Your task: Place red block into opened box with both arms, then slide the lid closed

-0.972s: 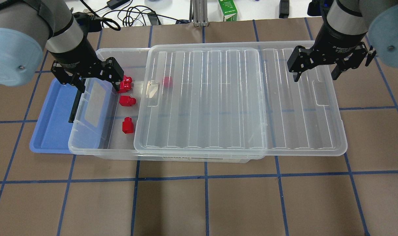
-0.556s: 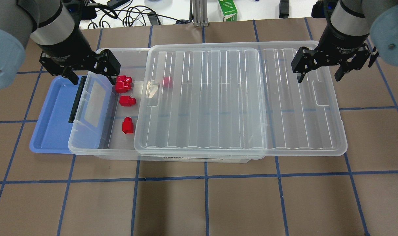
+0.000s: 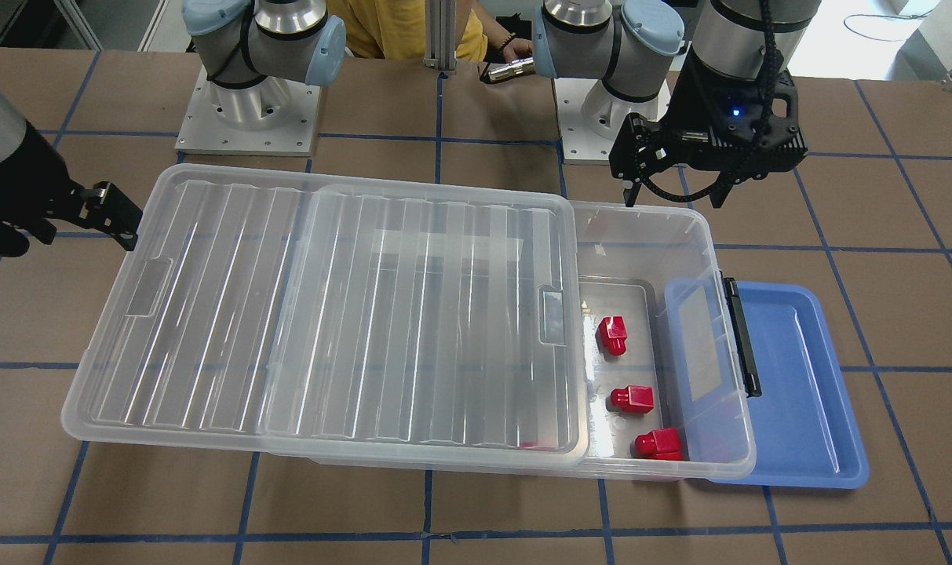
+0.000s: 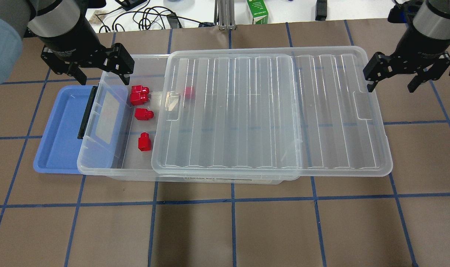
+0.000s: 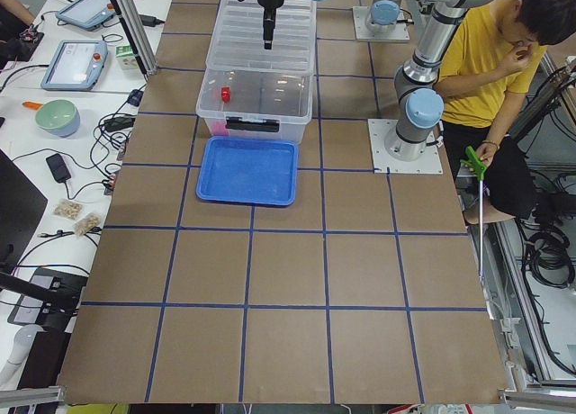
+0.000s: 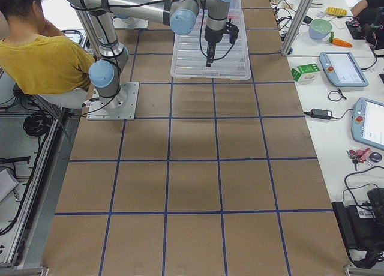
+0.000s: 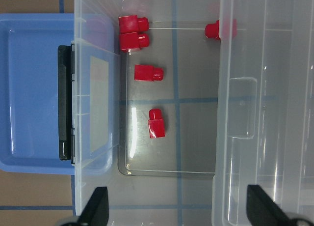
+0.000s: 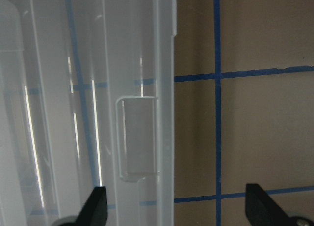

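While both claws hang released, left claw (image 4: pixel 103 78) over the box (image 4: pixel 109 171) at 9 o'clock and right claw (image 4: pixel 391 88) beside the lid (image 4: pixel 247 111) at 3 o'clock, 4 red blocks (image 4: pixel 144 142) lie uncovered inside the box.

Blue tray (image 5: pixel 247 171) against box (image 5: pixel 259 117), red block (image 5: pixel 226 94) inside, person (image 5: pixel 481 72) seated nearby

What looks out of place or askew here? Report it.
The lid sits slid far toward the robot's right, overhanging the box at that end and leaving its left end uncovered. One red block lies at the lid's edge, partly beneath it, apart from the rest. The box's black-bar end overlaps the blue tray.
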Controlling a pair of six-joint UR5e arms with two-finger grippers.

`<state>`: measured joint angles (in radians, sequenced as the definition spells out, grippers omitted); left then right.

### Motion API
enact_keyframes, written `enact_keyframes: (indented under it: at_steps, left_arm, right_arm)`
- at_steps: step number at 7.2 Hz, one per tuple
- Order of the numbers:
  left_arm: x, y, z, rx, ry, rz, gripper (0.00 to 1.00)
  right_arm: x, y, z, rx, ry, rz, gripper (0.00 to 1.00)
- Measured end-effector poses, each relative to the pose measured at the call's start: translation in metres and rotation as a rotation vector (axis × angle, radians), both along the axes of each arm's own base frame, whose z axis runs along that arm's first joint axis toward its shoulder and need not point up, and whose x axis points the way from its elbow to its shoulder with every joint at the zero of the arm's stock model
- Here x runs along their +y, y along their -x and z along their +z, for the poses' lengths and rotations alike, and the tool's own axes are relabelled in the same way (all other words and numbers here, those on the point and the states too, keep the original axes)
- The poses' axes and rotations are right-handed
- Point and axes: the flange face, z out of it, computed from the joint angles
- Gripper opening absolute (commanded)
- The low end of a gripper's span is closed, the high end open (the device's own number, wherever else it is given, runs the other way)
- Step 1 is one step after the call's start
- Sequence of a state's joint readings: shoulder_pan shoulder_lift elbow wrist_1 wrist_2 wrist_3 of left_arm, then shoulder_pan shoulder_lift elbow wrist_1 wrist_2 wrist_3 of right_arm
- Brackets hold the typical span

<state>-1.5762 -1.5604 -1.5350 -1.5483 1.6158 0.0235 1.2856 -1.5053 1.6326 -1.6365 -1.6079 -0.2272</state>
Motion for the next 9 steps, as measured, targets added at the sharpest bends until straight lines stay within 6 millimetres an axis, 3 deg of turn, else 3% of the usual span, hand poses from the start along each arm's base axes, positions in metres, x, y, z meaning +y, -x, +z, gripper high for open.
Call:
enact_keyframes:
  at_steps: [3, 5, 9]
  left_arm:
    - [0.004, 0.001, -0.002, 0.007, 0.002, -0.003, 1.00]
    - [0.005, 0.001, -0.005, 0.008, -0.003, -0.002, 1.00]
    - [0.006, 0.001, -0.005, 0.008, -0.003, -0.002, 1.00]
  right_arm:
    - [-0.015, 0.044, -0.022, -0.003, -0.001, 0.054, 1.00]
    - [-0.013, 0.067, -0.038, -0.016, -0.021, 0.057, 1.00]
    - [-0.006, 0.071, -0.072, -0.041, -0.042, 0.042, 1.00]
